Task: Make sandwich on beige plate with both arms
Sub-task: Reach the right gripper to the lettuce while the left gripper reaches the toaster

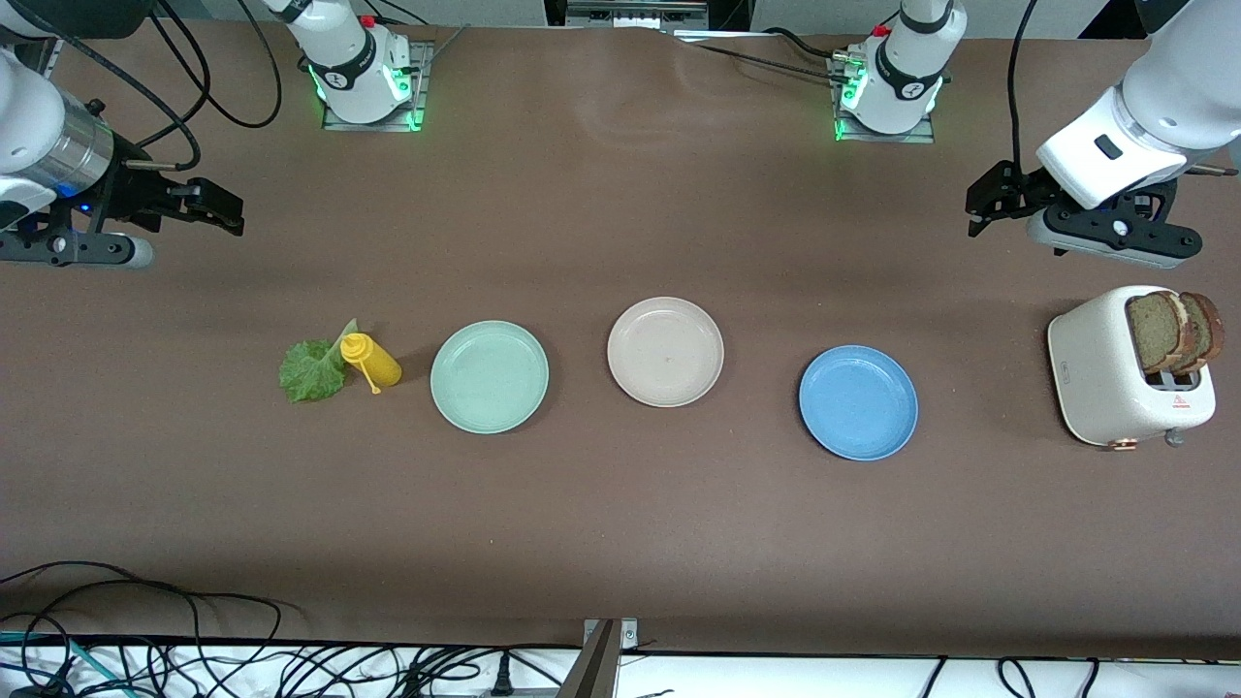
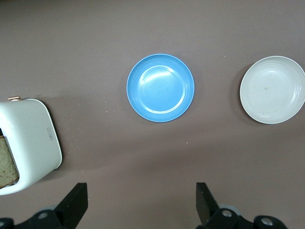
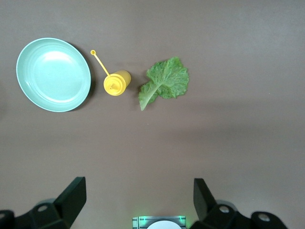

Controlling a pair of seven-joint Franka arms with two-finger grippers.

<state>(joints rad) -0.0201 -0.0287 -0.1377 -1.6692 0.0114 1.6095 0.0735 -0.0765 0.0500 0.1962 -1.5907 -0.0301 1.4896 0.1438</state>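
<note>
1. Beige plate [image 1: 665, 351] sits bare in the middle of the table, between the mint green plate [image 1: 490, 376] and the blue plate [image 1: 858, 401]; neither gripper is over it.
2. Bread slices [image 1: 1175, 332] stand upright in the slots of the white toaster [image 1: 1115, 378] at the left arm's end of the table, two of them side by side, brown and poking well out of the top.
3. Left gripper [image 1: 981, 206] hangs in the air near the toaster, fingers [image 2: 76, 202] spread wide apart and holding nothing; from its wrist camera the blue plate lies straight ahead of it, with the beige plate off to one side and the toaster to the other.
4. Lettuce leaf [image 1: 312, 368] lies flat on the table at the right arm's end, touching or just beside the yellow mustard bottle [image 1: 369, 361], which lies next to the mint green plate.
5. Right gripper [image 1: 218, 206] hovers over bare table at its own end, well apart from the lettuce, its fingers [image 3: 72, 196] also wide apart and empty.
</note>
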